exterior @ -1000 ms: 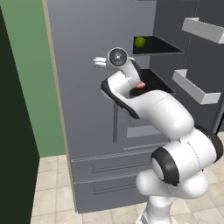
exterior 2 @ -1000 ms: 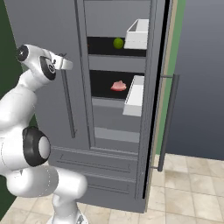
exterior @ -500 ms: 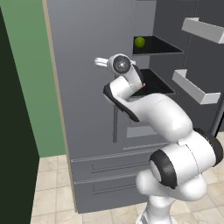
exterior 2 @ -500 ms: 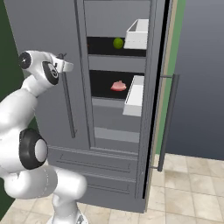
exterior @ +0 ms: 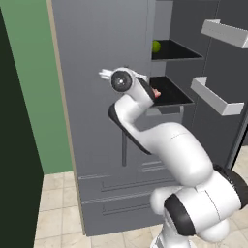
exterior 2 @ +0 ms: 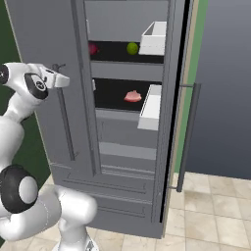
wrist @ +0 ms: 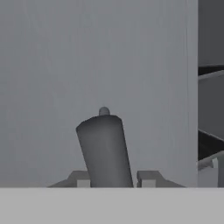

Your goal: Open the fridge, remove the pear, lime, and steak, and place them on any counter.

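The grey fridge (exterior: 97,58) has its right door swung open and its left door (exterior 2: 44,39) slightly open. On the upper shelf sit the lime (exterior 2: 132,48) and, further left, the dark red pear (exterior 2: 92,48). The lime (exterior: 156,46) also shows from the left. The pink steak (exterior 2: 133,96) lies on the shelf below. My gripper (exterior: 104,74) is up against the top of the left door's bar handle (wrist: 105,148). In the hand view that handle stands between the fingertips (wrist: 148,177), and the gripper (wrist: 113,178) is open around it.
White door bins (exterior: 215,97) jut from the open right door, whose own long handle (exterior 2: 188,132) faces outward. Two drawers (exterior: 121,198) run along the fridge's bottom. A green wall (exterior: 29,72) stands to the left, with tiled floor (exterior 2: 211,211) below.
The hand has dropped slightly and pulled the left door slightly open by its handle. The fruits and steak have not moved.
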Controlling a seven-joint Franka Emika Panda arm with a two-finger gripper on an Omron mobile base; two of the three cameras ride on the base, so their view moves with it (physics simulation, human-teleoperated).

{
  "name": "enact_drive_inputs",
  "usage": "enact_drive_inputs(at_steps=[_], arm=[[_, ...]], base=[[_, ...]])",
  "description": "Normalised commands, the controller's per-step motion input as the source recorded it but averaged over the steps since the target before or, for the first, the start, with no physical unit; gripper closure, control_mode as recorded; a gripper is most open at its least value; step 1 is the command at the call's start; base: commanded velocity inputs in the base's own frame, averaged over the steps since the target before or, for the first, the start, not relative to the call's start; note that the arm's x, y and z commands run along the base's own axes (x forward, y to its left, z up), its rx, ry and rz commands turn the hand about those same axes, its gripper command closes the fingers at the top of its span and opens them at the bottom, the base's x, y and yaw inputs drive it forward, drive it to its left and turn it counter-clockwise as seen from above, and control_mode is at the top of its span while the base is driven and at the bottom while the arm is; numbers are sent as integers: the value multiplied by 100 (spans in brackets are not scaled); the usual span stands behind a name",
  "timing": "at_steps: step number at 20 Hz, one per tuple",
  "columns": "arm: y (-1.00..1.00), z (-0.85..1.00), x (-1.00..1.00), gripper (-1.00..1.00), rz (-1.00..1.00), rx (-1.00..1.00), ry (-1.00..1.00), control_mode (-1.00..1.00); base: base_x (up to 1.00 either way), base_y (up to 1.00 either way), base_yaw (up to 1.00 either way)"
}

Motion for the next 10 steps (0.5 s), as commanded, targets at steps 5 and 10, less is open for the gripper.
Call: enact_drive_inputs(at_steps=[5,10], arm=[[92,0,-73,100,-36,-2,0,-100],[100,-2,-58,100,-38,-8,0,-100]], base=[[0,0,0],[0,0,0]])
